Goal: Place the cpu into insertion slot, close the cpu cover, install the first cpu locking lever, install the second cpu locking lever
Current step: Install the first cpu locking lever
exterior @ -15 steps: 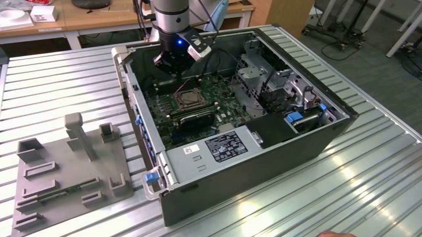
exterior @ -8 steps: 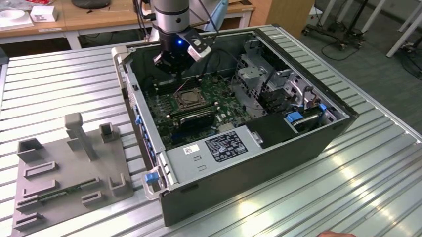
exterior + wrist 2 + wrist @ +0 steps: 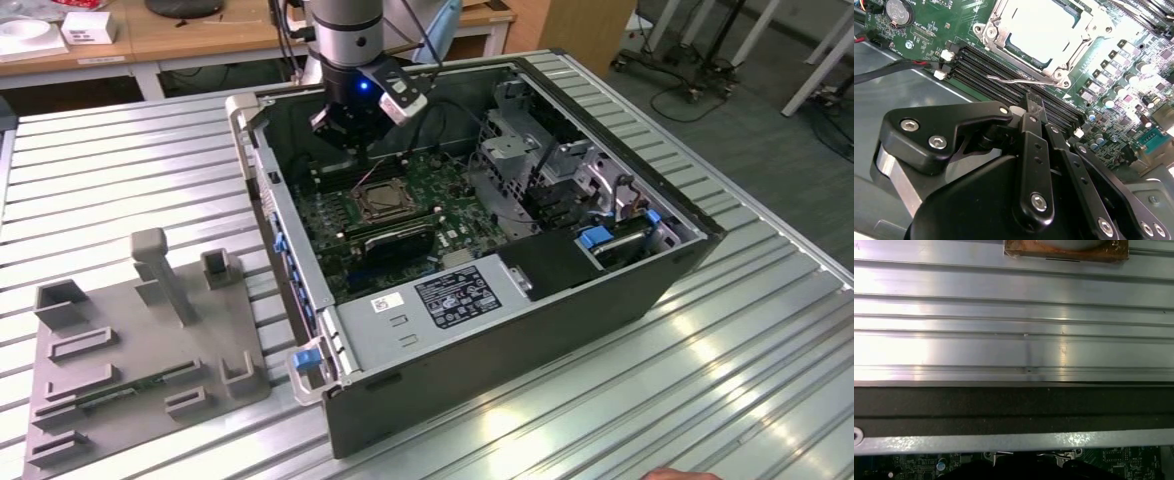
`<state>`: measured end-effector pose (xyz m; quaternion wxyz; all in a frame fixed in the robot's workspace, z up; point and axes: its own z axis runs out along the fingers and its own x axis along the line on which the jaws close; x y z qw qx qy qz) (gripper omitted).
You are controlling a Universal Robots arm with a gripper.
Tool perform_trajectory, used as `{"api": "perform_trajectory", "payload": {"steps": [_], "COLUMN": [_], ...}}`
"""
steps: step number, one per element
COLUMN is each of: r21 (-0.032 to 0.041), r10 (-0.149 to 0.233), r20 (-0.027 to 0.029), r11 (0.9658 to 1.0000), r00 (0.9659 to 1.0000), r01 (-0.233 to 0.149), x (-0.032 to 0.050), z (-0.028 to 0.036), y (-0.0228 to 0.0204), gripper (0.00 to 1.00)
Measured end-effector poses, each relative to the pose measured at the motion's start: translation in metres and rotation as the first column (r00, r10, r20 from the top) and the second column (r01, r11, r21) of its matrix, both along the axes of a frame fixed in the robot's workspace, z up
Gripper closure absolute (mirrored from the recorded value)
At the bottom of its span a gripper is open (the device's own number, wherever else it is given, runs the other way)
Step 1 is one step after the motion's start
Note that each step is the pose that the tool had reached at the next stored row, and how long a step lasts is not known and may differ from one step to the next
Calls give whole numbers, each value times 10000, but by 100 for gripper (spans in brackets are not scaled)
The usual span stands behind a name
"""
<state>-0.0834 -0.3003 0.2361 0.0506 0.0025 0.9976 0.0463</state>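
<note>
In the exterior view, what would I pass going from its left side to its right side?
Grey fixture plate with upright pegs → blue latch on the case's corner → CPU socket on the green board → silvery drive cage → blue part at the case's far end.

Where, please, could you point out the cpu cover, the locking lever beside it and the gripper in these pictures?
cpu cover (image 3: 996,31): second wrist view, on its silvery frame edge.
locking lever (image 3: 1014,81): second wrist view, on the thin metal rod.
gripper (image 3: 1036,107): second wrist view, at its fingertips.
</note>
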Motion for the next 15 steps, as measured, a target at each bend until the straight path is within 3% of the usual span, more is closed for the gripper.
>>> {"api": "perform_trajectory", "payload": {"steps": [2,10,13,15], "r21": [63,81,161,165], "r10": [0,-1,-1,-2], "r20": [0,0,0,1], "r11": [10000,10000,9999,9999], "r00": [10000,10000,10000,10000], "r01": [0,1,1,2], "x": [0,0,0,0], "z": [0,0,0,-1], "y": [0,1,0,0], "gripper": [89,89,89,89]}}
